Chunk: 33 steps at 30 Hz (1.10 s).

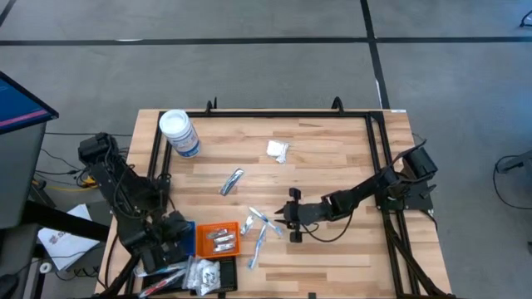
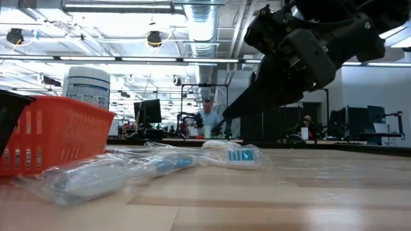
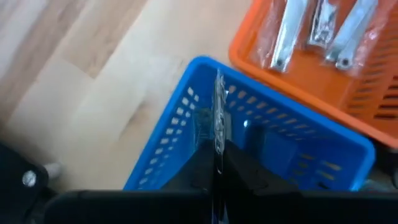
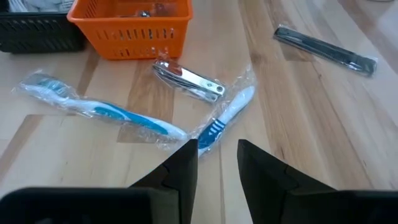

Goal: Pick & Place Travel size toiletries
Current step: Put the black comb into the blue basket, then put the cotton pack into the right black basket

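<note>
The right gripper (image 4: pixel 217 163), jaws parted and empty, points at the wrapped toothbrushes (image 4: pixel 227 118) and nail clipper (image 4: pixel 188 81) at mid-frame, apparently lining up a pick. The left gripper (image 3: pixel 217 165), jaws pressed on a thin silvery strip (image 3: pixel 219 112), hangs over the blue tray (image 3: pixel 273 149), probably for release; the orange tray (image 3: pixel 367 93) beside it holds wrapped pieces.

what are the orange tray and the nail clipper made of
Orange tray: looks like molded plastic, matte, with slotted lattice walls. Nail clipper: seems to be polished metal, silvery with bright glints, in a clear crinkly wrapper, likely thin plastic film.
</note>
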Tool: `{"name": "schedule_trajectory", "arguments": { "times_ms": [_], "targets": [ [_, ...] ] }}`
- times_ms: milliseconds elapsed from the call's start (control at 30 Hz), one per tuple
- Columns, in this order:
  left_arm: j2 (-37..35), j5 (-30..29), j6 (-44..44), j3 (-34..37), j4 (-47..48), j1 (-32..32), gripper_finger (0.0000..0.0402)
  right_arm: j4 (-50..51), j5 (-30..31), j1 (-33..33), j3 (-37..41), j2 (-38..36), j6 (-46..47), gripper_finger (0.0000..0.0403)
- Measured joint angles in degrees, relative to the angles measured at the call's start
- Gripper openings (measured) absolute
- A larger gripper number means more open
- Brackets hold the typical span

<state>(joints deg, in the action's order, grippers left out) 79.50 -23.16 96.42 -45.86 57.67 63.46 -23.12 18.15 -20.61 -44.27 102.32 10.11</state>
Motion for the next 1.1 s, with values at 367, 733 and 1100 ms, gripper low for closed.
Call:
{"name": "schedule_trajectory", "arguments": {
  "times_ms": [367, 733, 1100],
  "targets": [
    [-0.3, 9.1, 0.3, 2.0, -0.7, -0.1, 0.0066, 0.3, -0.1, 0.0, 0.0, 0.0, 0.0, 0.0107],
    [-13.1, 2.2, 2.8, 1.9, -0.7, -0.2, 0.0101, 0.3, -0.1, 0.0, 0.0, 0.0, 0.4, 0.0107],
    [-23.0, -28.8, -12.0, 1.9, -3.3, -2.7, 0.0092, 1.0, -0.1, 0.0, 0.0, 0.0, 2.6, 0.0107]
  ]
}}
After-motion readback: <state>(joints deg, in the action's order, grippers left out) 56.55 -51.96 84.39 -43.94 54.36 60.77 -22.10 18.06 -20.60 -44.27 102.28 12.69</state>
